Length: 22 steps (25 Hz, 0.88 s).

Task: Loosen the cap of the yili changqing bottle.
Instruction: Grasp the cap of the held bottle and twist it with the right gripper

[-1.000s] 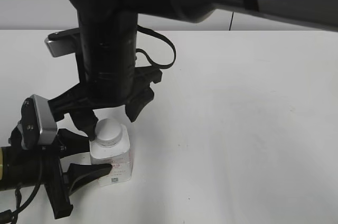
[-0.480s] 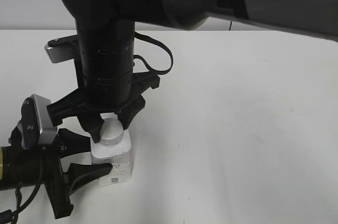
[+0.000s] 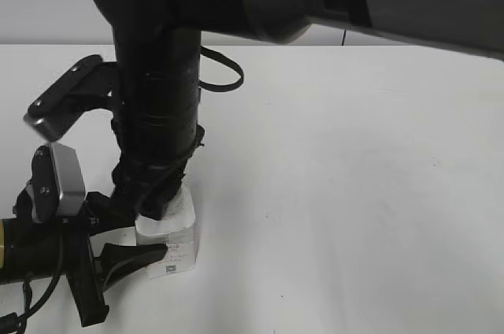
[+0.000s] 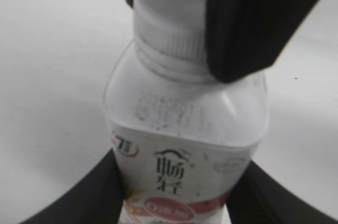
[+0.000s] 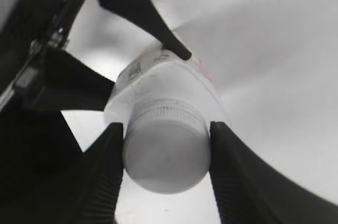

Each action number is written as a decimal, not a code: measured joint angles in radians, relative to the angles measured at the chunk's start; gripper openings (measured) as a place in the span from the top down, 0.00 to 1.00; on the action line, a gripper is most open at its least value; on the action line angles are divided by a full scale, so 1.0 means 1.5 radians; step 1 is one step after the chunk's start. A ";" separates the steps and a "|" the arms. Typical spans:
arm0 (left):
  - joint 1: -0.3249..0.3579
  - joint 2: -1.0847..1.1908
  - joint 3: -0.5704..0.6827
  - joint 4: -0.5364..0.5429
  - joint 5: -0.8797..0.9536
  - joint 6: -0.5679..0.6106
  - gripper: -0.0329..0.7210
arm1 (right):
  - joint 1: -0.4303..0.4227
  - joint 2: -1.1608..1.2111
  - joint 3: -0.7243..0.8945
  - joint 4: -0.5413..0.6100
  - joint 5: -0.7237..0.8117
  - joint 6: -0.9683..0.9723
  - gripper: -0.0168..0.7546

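Cap (image 5: 166, 155): white, ribbed at the rim, seated on the neck of the yili changqing bottle (image 4: 185, 145). In the right wrist view both dark fingers (image 5: 103, 176) press against opposite sides of the cap, no gap visible either side. Right gripper (image 5: 166, 163) is thus clamped on the cap from above. In the left wrist view one of those fingers covers the right side of the cap and part of the shoulder.

Bottle: upright on the white table (image 3: 354, 192), near its front left corner in the exterior view. Pale label with black characters and a pink band; the body is translucent white above the label.

Left gripper (image 4: 179, 197): jaws on either side of the bottle's lower body at label height, touching both flanks. It holds the bottle at about half spread. In the exterior view it reaches in low from the left edge, one finger (image 3: 134, 255) lying across the front of the label.

Right arm (image 3: 157, 113): large, black, descends vertically onto the bottle and hides the cap in the exterior view. A loose black cable (image 3: 224, 74) loops off its right side
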 joint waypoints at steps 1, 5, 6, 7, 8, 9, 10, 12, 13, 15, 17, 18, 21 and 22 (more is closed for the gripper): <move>0.000 0.000 0.000 0.000 0.000 0.000 0.48 | 0.000 0.000 0.000 0.003 0.000 -0.079 0.48; 0.000 0.000 0.000 0.001 0.001 0.000 0.48 | 0.000 0.000 -0.001 0.012 0.000 -0.301 0.48; 0.000 0.000 0.000 0.001 0.001 0.000 0.48 | 0.000 0.000 -0.001 0.013 0.000 -0.329 0.48; 0.000 0.000 0.000 0.001 0.001 0.000 0.49 | 0.000 0.000 -0.001 0.013 0.000 -0.347 0.48; 0.000 0.000 0.000 0.001 0.001 0.000 0.49 | 0.000 0.000 -0.001 0.013 0.000 -0.358 0.48; 0.000 0.000 0.000 0.001 0.001 0.000 0.49 | 0.000 0.000 -0.001 0.013 0.000 -0.363 0.48; 0.000 0.000 0.000 0.001 0.001 0.000 0.49 | 0.000 0.000 -0.001 0.013 0.000 -0.367 0.48; 0.000 0.000 0.000 0.001 0.001 0.000 0.49 | 0.000 0.000 -0.001 0.014 0.000 -0.369 0.48; 0.000 0.000 0.000 0.001 0.001 0.000 0.49 | 0.000 0.000 -0.001 0.015 0.000 -0.370 0.48; 0.000 0.000 0.000 0.001 0.001 0.000 0.49 | 0.000 0.000 -0.001 0.016 0.000 -0.363 0.46; 0.000 0.000 0.000 0.001 0.001 0.000 0.49 | 0.000 0.000 -0.001 0.021 0.000 -0.347 0.38; 0.000 0.000 0.000 0.001 0.001 0.000 0.49 | 0.000 0.000 -0.001 0.025 0.001 -0.342 0.32; 0.000 0.000 0.000 0.001 0.001 0.000 0.49 | 0.000 0.000 -0.001 0.031 0.001 -0.334 0.23; 0.000 0.000 0.000 0.001 0.001 0.000 0.49 | 0.000 0.000 -0.001 0.031 0.001 -0.333 0.22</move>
